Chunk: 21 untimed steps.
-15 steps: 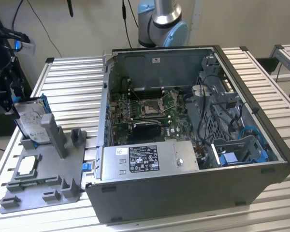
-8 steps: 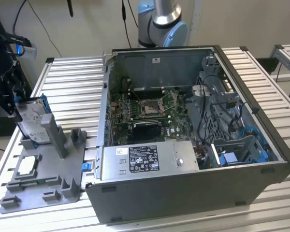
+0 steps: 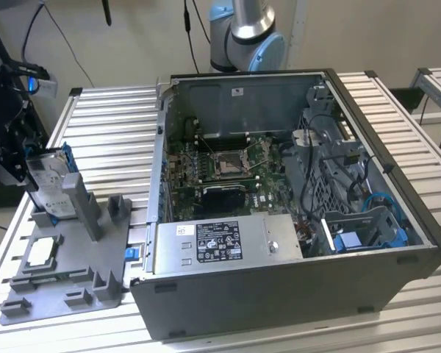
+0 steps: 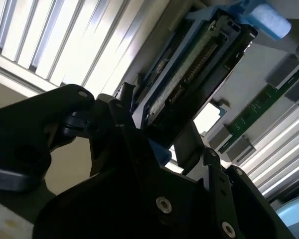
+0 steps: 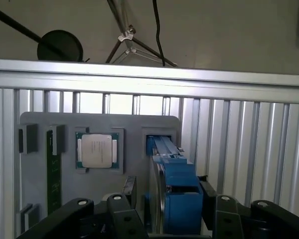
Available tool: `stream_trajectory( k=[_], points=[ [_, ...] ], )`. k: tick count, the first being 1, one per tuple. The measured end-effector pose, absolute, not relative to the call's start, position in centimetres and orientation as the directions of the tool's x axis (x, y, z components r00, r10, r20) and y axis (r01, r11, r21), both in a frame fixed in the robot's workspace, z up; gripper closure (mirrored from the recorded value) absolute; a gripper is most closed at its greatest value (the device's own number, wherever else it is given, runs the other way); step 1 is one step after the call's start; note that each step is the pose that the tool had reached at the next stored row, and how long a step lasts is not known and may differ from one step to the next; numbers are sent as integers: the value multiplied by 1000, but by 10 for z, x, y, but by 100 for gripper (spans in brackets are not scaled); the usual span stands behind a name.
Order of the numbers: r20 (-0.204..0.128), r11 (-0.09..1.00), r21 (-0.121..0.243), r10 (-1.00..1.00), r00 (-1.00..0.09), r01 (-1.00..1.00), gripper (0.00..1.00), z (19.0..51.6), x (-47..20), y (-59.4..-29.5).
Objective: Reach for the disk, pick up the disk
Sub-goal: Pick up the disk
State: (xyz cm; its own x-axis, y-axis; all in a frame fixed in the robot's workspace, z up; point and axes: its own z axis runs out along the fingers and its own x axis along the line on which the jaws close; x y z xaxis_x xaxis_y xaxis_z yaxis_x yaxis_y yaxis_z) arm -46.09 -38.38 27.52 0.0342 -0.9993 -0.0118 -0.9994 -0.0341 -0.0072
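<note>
Slatted worktop (image 3: 110,140), exterior view's left edge: disk (image 3: 50,180) upright in grey holder (image 3: 66,294). Gripper (image 5: 169,199) straddles it, so reach looks done, but I can't tell if it's clamped. Lift calls for a straight pull from the slot.

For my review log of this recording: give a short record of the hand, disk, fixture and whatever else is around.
hand: at the disk, flanking it in the first wrist view
disk: standing on edge in a fixture slot
fixture: gray tray, at the exterior view's left
chip: flat in a fixture pocket, apart from the disk
case: open, beside the fixture
</note>
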Motion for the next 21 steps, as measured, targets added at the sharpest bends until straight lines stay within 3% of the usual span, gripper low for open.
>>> stream_trajectory(
  k=[21],
  points=[
    [-12,-34,-8,-999,34,-999,0,268,-462,-384]
  ],
)
